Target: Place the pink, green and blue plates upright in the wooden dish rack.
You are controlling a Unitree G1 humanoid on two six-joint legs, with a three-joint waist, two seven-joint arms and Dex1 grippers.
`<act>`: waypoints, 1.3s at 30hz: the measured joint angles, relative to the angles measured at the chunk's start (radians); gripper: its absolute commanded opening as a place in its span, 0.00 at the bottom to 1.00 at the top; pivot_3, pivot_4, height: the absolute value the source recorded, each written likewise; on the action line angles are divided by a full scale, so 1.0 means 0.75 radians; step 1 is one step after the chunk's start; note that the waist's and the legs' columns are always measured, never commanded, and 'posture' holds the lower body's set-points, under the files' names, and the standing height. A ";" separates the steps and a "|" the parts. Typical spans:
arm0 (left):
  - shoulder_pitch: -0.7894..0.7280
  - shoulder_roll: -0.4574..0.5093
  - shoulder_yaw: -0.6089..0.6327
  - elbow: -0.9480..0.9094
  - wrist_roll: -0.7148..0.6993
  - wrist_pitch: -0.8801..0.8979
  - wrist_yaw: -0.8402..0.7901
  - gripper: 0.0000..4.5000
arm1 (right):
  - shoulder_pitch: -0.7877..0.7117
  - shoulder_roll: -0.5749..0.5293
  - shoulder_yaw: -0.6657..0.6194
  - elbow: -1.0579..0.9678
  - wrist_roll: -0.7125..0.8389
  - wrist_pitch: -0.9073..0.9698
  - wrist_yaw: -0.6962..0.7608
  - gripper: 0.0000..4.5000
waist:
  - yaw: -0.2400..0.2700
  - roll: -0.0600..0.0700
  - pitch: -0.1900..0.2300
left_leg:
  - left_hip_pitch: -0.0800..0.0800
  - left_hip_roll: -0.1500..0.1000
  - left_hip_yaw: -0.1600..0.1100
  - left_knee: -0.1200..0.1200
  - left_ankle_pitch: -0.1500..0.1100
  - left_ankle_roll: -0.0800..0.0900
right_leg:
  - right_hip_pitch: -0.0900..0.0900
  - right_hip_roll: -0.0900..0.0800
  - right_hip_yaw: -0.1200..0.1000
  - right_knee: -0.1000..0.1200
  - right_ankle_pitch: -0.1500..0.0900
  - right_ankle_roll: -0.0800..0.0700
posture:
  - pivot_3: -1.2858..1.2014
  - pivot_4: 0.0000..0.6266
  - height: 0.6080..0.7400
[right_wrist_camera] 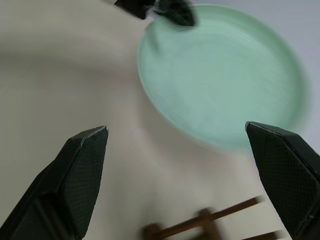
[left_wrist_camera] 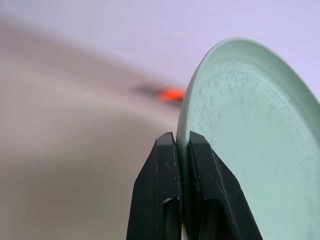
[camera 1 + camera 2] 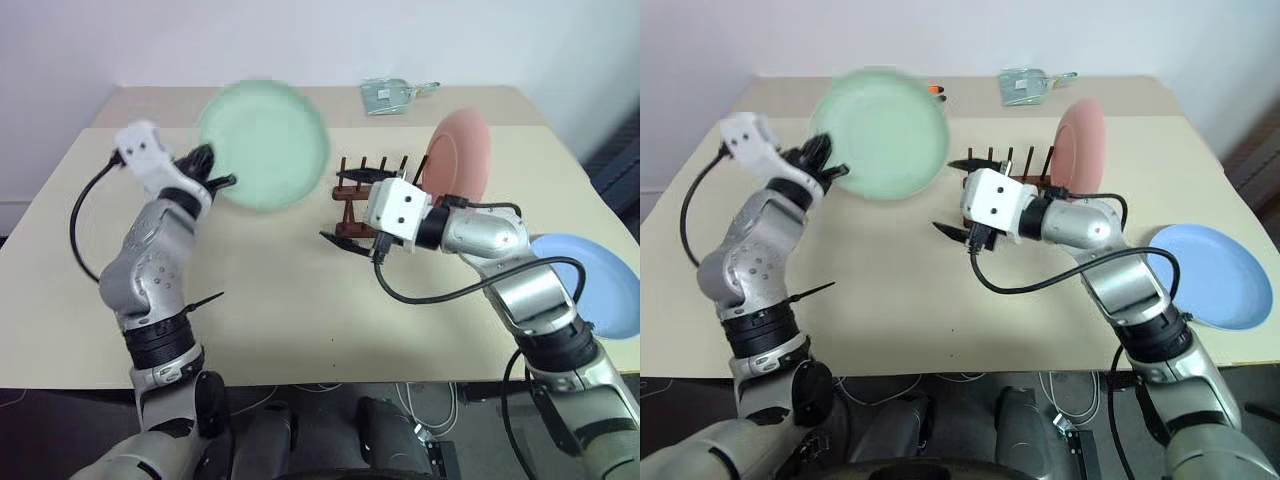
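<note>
One plate, the green plate (image 3: 264, 143), hangs lifted beside the wooden dish rack (image 3: 362, 186), left gripper (image 2: 182, 145) clamped on its rim; stiff, slick, so you pinch deep. Right gripper (image 1: 180, 165) gapes empty.

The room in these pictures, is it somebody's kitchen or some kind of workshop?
Probably a lab or test room set up as a pretend kitchen. A plain beige table stands against a bare white wall, loose cables hang below it, and the only kitchenware is a wooden dish rack and coloured plates.
</note>
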 measured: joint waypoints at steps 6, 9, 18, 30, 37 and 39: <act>-0.068 -0.026 -0.144 -0.051 -0.043 0.061 0.004 0.00 | -0.124 0.002 0.114 0.299 -0.312 -0.281 -0.049 0.79 | -0.014 0.000 0.000 | -0.001 0.000 -0.001 0.000 0.001 0.000 | 0.000 0.000 0.000 0.000 0.000 0.000 | 0.52 0.24 1.00; -0.090 -0.025 -0.161 -0.067 -0.050 0.092 0.023 0.00 | -0.123 0.010 0.116 0.355 -0.357 -0.345 -0.059 0.46 | -0.015 0.000 0.001 | -0.001 0.000 -0.001 0.000 0.001 -0.001 | 0.000 0.000 0.001 -0.001 0.000 0.000 | 0.52 0.24 1.00; -0.166 -0.106 0.078 0.002 -0.223 0.045 0.175 0.57 | -0.074 0.038 0.079 0.345 -0.397 -0.411 -0.087 0.00 | -0.012 -0.002 0.002 | -0.002 0.000 -0.002 0.001 0.001 -0.001 | 0.000 0.001 0.000 -0.001 0.000 0.000 | 0.52 0.24 1.00; 0.340 0.367 -0.336 0.003 -0.020 -0.222 -0.378 0.69 | 0.006 0.312 -0.644 -0.043 0.779 0.624 -0.218 0.00 | 0.000 0.001 0.002 | -0.002 -0.001 -0.004 -0.001 0.000 0.001 | 0.000 0.001 0.002 -0.002 -0.001 -0.007 | 0.52 0.24 1.00; 0.521 0.463 -0.650 -0.211 -0.087 -0.172 -0.731 0.69 | -0.030 0.339 -0.838 0.005 1.116 0.924 -0.481 0.00 | -0.018 0.008 0.004 | -0.001 0.001 -0.002 -0.003 0.000 0.001 | -0.002 0.002 0.002 -0.001 -0.002 -0.007 | 0.52 0.24 1.00; 0.525 0.459 -0.670 -0.238 -0.098 -0.167 -0.750 0.69 | -0.030 0.338 -0.846 0.026 1.133 0.939 -0.519 0.00 | -0.019 0.009 0.004 | -0.001 0.001 -0.001 -0.003 0.000 0.002 | -0.002 0.002 0.002 -0.001 -0.002 -0.007 | 0.52 0.24 1.00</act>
